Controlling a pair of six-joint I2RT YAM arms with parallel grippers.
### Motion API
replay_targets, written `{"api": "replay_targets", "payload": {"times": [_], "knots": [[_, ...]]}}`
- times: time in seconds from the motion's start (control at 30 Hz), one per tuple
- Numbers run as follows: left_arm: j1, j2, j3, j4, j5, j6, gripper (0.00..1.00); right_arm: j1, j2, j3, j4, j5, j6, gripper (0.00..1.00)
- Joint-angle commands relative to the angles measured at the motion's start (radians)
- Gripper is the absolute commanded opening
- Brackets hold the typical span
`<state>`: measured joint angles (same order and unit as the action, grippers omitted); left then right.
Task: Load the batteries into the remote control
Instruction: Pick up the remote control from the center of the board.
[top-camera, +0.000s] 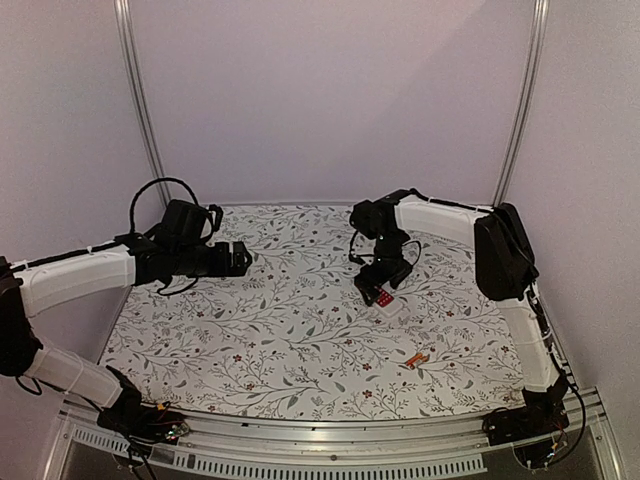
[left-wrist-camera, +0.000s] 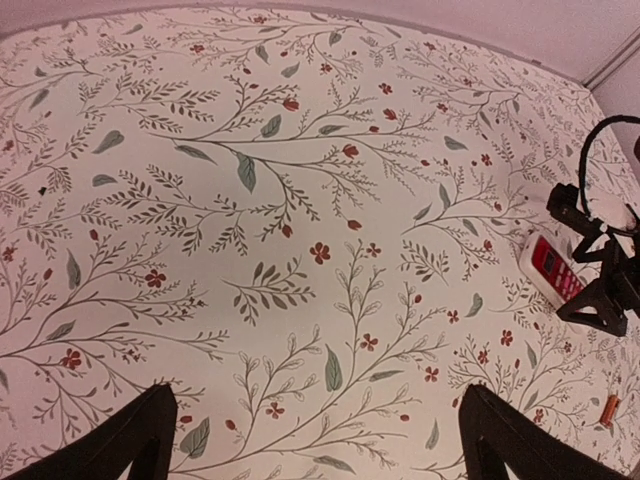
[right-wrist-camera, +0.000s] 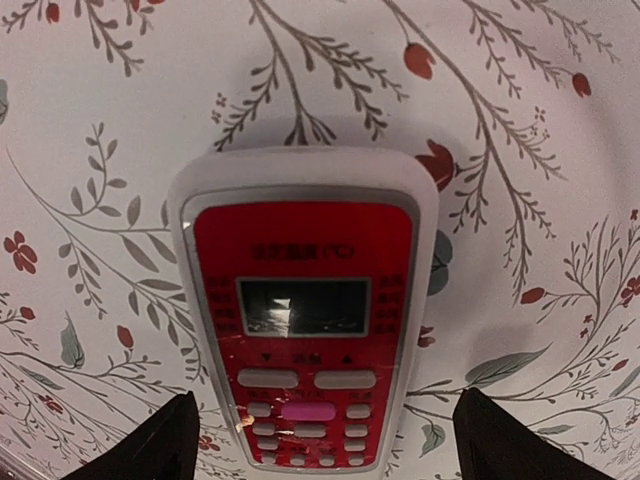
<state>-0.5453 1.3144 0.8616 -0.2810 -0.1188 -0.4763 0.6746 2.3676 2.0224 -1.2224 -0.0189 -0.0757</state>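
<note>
The remote control (right-wrist-camera: 305, 320) lies face up on the floral table, its red button panel and small dark screen showing. It also shows in the top view (top-camera: 387, 300) and the left wrist view (left-wrist-camera: 553, 268). My right gripper (right-wrist-camera: 320, 450) is open just above the remote's button end, one finger on each side, apart from it; it appears in the top view (top-camera: 381, 285). A small orange-red battery (top-camera: 415, 360) lies on the table nearer the front, also in the left wrist view (left-wrist-camera: 607, 410). My left gripper (left-wrist-camera: 325, 450) is open and empty, held above the table's left side (top-camera: 240, 258).
The floral tablecloth (top-camera: 280, 330) covers the whole table. Plain walls with metal corner posts (top-camera: 140, 110) close in the back and sides. A metal rail (top-camera: 330, 440) runs along the near edge between the arm bases.
</note>
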Motion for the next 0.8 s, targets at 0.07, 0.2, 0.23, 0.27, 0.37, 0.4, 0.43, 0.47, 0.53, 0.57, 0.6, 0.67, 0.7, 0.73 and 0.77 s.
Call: {"api": "replay_targets", "payload": {"times": [0.07, 0.2, 0.23, 0.27, 0.37, 0.4, 0.43, 0.47, 0.53, 0.57, 0.6, 0.67, 0.7, 0.73, 0.77], "knots": [[-0.013, -0.012, -0.022, 0.03, 0.003, -0.001, 1.0, 0.023, 0.076, 0.069, -0.047, 0.041, -0.01, 0.8], [-0.013, -0.012, -0.017, 0.03, 0.001, -0.003, 1.0, 0.023, 0.098, 0.072, -0.049, 0.032, -0.013, 0.73], [-0.013, -0.014, -0.016, 0.029, 0.001, -0.004, 0.99, 0.023, 0.102, 0.073, -0.052, 0.033, -0.014, 0.71], [-0.013, -0.017, -0.017, 0.032, 0.001, -0.006, 0.99, 0.024, 0.106, 0.074, -0.055, 0.03, -0.016, 0.66], [-0.013, -0.03, -0.02, 0.039, 0.005, -0.014, 1.0, 0.024, 0.093, 0.073, -0.056, -0.021, -0.018, 0.54], [-0.013, -0.039, -0.024, 0.049, 0.009, -0.018, 1.0, 0.023, 0.083, 0.073, -0.051, -0.044, -0.017, 0.51], [-0.013, -0.05, -0.032, 0.073, 0.034, -0.015, 0.99, 0.025, 0.064, 0.074, -0.042, -0.073, -0.014, 0.47], [-0.013, -0.067, -0.047, 0.103, 0.057, -0.011, 0.99, 0.023, 0.045, 0.078, -0.035, -0.106, -0.012, 0.43], [-0.013, -0.109, -0.082, 0.174, 0.091, -0.003, 1.0, 0.023, -0.02, 0.086, -0.012, -0.179, -0.008, 0.41], [-0.013, -0.133, -0.097, 0.205, 0.101, 0.0, 1.0, 0.024, -0.045, 0.09, 0.004, -0.209, -0.004, 0.41], [-0.012, -0.154, -0.113, 0.234, 0.11, 0.005, 1.0, 0.023, -0.087, 0.093, 0.02, -0.241, 0.002, 0.4], [-0.013, -0.197, -0.13, 0.293, 0.143, 0.013, 1.0, 0.023, -0.147, 0.097, 0.059, -0.3, 0.014, 0.4], [-0.013, -0.215, -0.137, 0.318, 0.157, 0.014, 1.0, 0.024, -0.19, 0.095, 0.077, -0.339, 0.019, 0.4], [-0.012, -0.231, -0.143, 0.334, 0.172, 0.014, 1.0, 0.023, -0.216, 0.094, 0.101, -0.374, 0.02, 0.39], [-0.013, -0.245, -0.149, 0.351, 0.19, 0.013, 1.0, 0.023, -0.249, 0.092, 0.128, -0.402, 0.028, 0.39]]}}
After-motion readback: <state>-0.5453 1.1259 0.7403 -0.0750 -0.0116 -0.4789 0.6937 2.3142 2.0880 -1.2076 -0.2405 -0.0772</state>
